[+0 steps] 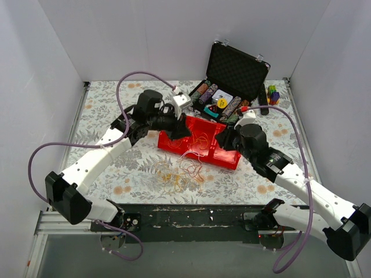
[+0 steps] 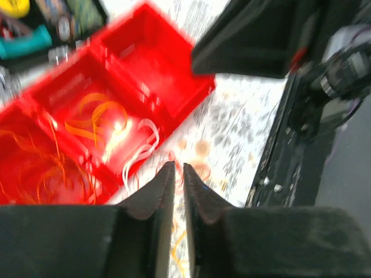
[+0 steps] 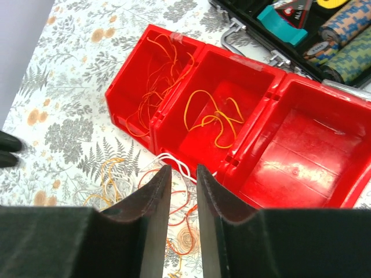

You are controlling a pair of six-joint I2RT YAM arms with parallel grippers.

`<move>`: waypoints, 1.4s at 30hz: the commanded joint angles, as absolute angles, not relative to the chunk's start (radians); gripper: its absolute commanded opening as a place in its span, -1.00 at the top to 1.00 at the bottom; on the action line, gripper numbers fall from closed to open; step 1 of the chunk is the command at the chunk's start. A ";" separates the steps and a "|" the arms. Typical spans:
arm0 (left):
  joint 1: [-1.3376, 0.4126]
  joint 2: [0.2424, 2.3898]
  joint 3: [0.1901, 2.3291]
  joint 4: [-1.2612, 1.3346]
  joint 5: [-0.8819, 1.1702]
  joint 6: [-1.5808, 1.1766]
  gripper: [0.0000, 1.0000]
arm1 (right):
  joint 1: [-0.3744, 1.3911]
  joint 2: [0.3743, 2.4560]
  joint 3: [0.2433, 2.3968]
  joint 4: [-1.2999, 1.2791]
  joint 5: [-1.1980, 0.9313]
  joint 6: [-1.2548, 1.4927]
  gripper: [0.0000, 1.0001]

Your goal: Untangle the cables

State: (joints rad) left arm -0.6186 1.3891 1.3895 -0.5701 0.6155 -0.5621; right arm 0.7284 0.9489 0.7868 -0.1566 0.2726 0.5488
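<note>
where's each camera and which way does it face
Top external: high behind the robot, looking down on the table; left arm and right arm show.
Left wrist: on the left arm, facing the red tray; left gripper shows.
Right wrist: on the right arm, looking down into the tray; right gripper shows.
Shared: both wrist views show the yellow cable in the tray's middle compartment.

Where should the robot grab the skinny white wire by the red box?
Probably pinch the thin white wire loop where it curls onto the flowery tablecloth, just outside the red plastic three-part tray. Come straight down from above: it lies flat, and the tray wall blocks the far side.
</note>
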 commanded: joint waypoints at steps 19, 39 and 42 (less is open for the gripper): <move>-0.433 1.213 1.074 -0.523 0.494 -0.554 0.28 | 0.755 1.486 0.969 -0.103 -0.121 0.304 -0.18; -0.419 1.206 1.106 -0.534 0.517 -0.540 0.26 | 0.767 1.585 0.996 -0.109 -0.057 0.259 0.21; -0.419 1.204 1.103 -0.534 0.520 -0.540 0.25 | 0.769 1.568 0.997 -0.110 -0.052 0.252 0.11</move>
State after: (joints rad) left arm -0.4206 1.2251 1.0756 -0.5385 0.4953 -0.5468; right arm 0.7662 1.5776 0.9615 -0.1284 -0.0715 0.2790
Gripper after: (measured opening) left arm 0.368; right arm 0.422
